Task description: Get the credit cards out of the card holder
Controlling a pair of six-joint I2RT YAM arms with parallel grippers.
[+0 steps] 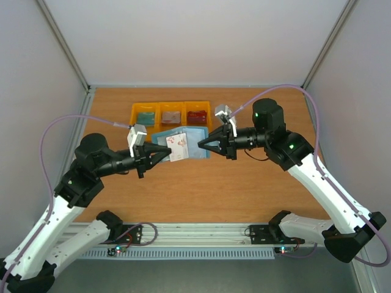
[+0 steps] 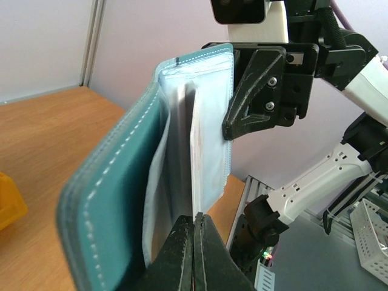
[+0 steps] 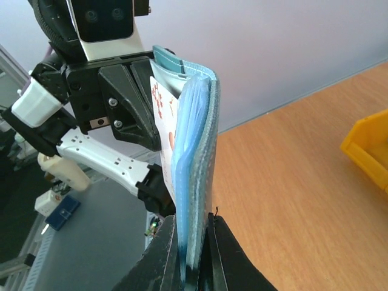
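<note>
Now | left claw (image 1: 166,151) pinching card (image 1: 178,146) | right claw (image 1: 202,144) gripping card holder (image 1: 193,133) | lengthwise between them

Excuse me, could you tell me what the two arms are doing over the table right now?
The two arms hold an open teal holder up between them, above the table. The right gripper is clamped on one edge of the holder. The left gripper pinches a white card with red print that sits partly between the holder's sleeves. The card is not yet free. Three yellow bins sit behind.
</note>
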